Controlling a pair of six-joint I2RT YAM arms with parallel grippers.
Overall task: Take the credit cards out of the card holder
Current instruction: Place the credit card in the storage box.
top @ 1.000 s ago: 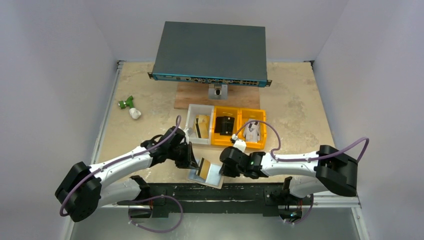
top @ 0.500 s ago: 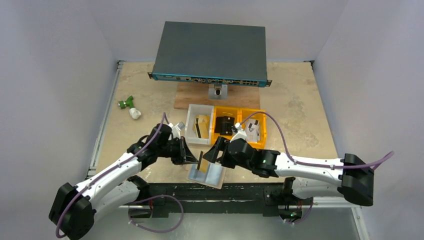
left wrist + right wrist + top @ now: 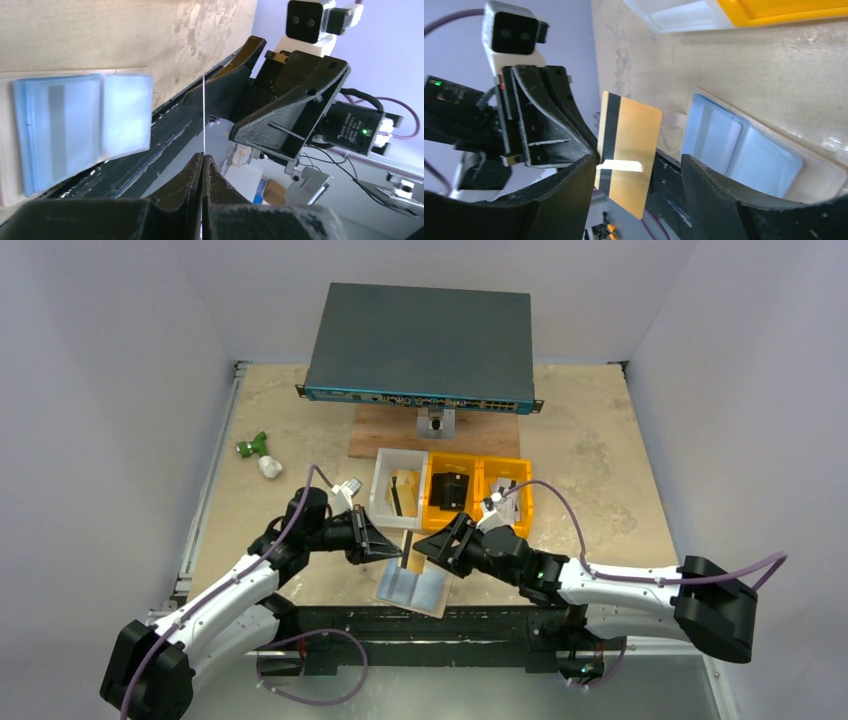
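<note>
You had the left claw (image 3: pixel 203 156) pinched shut on a gold card (image 3: pixel 626 150), gripping it by one edge. The card hung above the table, its gold face and black stripe turned toward the right wrist camera. From the left wrist it showed only as a thin line running straight out from the fingertips. The stripe ran along one long edge, on the side of the left claw.

Your right claw (image 3: pixel 639 162) stood wide open just beside the card, one finger on either side of it in its own view. I could not tell whether either finger touched it.

The holder (image 3: pixel 412 587) lay open and flat, pale blue side up, at the table's near edge, below and between the two claws. Its long axis ran roughly along that edge, a little skewed.

The table (image 3: pixel 600 455) was tan and stone-patterned, with pale walls on three sides. Just beyond the claws sat a white bin (image 3: pixel 384 502) with a gold card in it and two orange bins (image 3: pixel 478 520). Behind those were a wood board (image 3: pixel 380 435) and a grey switch (image 3: pixel 420 335).

A green and white thing (image 3: pixel 256 453) lay far to the left. Bare table stretched to both sides of the bins, while the holder had the dark front rail (image 3: pixel 480 620) right against it.
</note>
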